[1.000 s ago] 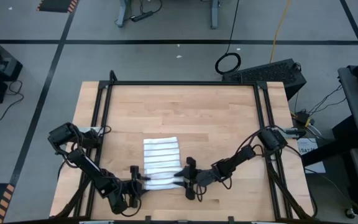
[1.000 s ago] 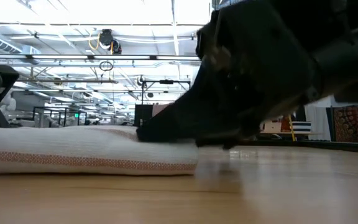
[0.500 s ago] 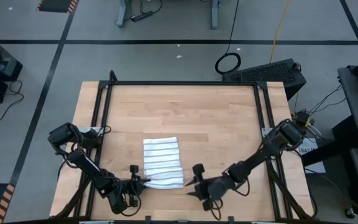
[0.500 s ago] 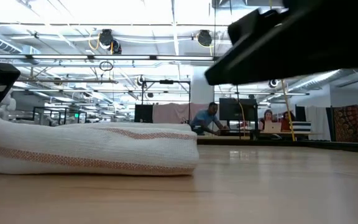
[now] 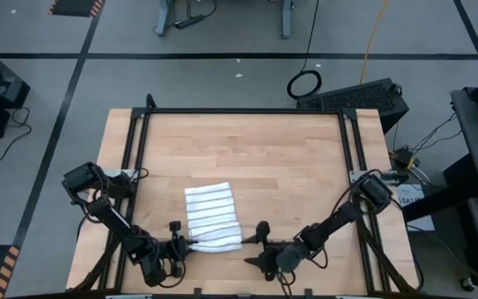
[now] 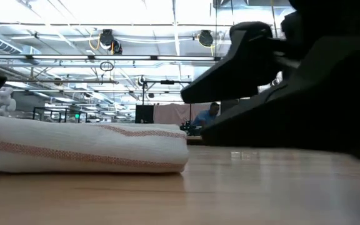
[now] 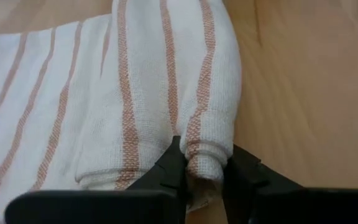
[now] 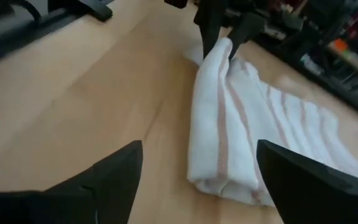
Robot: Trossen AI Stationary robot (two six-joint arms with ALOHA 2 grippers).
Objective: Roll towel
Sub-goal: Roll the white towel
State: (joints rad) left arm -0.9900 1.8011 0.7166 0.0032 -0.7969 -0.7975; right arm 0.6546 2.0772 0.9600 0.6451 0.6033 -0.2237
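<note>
- Since the half-second-earlier picture, the towel [image 5: 212,218] had shifted a little toward the table's left side and skewed slightly, and its rolled near end sat lower and farther left in the low view.
- The left gripper [image 5: 182,243] had stayed where it was, at the left end of the near roll, its fingers [image 7: 169,167] pinched tight on a fold of the cloth.
- The right gripper [image 5: 256,246] had drawn nearer the towel again, to just beside the right end of the roll, with its jaws spread wide and nothing held between them; the wrist view showed the end of the roll in the gap.
- The towel was white with thin reddish-brown stripes, its far part lying flat in a rough rectangle and its near edge curled into a loose, soft roll [image 8: 219,130].
- It lay on the wooden table [image 5: 247,149] toward the near edge, a little left of centre.
- To the left, the left arm crowded the near-left corner by the black frame rail.
- The far half of the table was open wood, and so was the stretch right of the towel, up to the right arm.
</note>
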